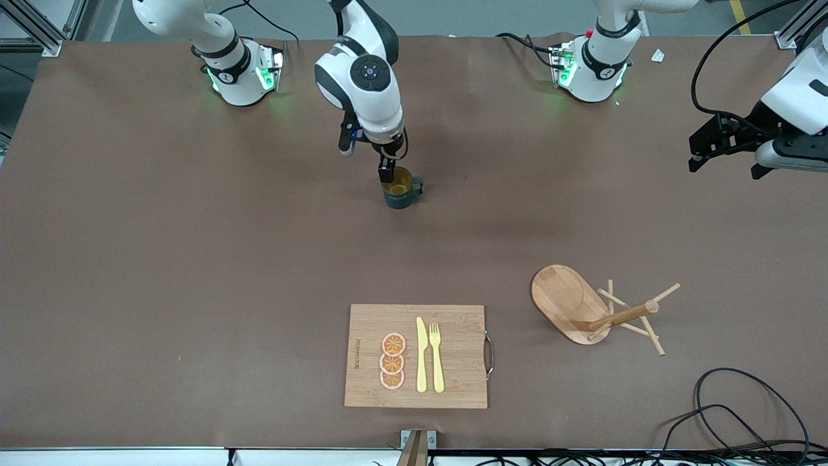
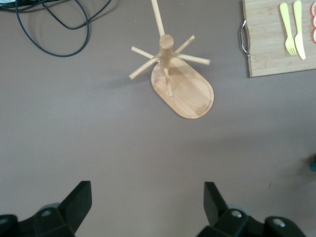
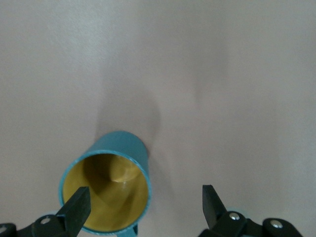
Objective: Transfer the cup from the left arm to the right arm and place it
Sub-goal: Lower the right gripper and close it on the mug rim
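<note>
The cup (image 1: 401, 191), a small dark teal mug with a yellow-brown inside, stands upright on the brown table, its handle turned toward the left arm's end. My right gripper (image 1: 387, 171) hangs open just over it. In the right wrist view one finger (image 3: 78, 207) is over the mouth of the cup (image 3: 121, 147) and the other is outside the rim, so the right gripper (image 3: 145, 198) straddles the wall without holding it. My left gripper (image 1: 724, 163) waits open over the left arm's end of the table, and the left gripper (image 2: 148, 196) has nothing between its fingers.
A wooden board (image 1: 456, 330) with a yellow knife, a fork and orange slices lies near the front edge; its metal handle (image 2: 243, 35) shows in the left wrist view. A wooden mug rack (image 1: 572, 304) lies beside it toward the left arm's end. Black cables (image 1: 744, 414) coil at that corner.
</note>
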`<action>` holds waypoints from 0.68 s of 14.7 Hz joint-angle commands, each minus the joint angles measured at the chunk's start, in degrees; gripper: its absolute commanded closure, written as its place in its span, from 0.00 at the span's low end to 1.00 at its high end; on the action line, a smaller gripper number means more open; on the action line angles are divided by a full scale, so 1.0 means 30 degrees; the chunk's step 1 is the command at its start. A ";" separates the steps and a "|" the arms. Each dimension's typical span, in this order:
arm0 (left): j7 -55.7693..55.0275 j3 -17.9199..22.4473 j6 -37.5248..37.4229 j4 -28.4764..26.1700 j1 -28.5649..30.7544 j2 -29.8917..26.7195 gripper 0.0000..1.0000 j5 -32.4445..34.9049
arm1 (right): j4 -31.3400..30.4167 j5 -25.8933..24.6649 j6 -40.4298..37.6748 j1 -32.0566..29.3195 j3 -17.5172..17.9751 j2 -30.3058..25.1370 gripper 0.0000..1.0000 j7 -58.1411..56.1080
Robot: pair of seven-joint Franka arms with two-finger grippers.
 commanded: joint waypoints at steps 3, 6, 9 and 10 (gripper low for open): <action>-0.0050 -0.0076 -0.1852 0.1422 0.0361 0.0608 0.00 0.0010 | -0.0497 0.0188 0.1106 0.0437 -0.0222 0.0380 0.00 0.0545; 0.0009 -0.0076 -0.1884 0.1626 0.0362 0.0608 0.00 0.0010 | -0.0468 0.0188 0.2307 0.0875 -0.0251 0.1201 0.04 0.0691; 0.0010 -0.0164 -0.1855 0.1977 0.0188 0.0608 0.00 0.0068 | -0.0467 0.0159 0.2544 0.0994 -0.0251 0.1466 0.31 0.0692; -0.0049 -0.0222 -0.1855 0.2066 0.0128 0.0637 0.00 0.0039 | -0.0467 0.0159 0.2747 0.0994 -0.0222 0.1496 0.48 0.0692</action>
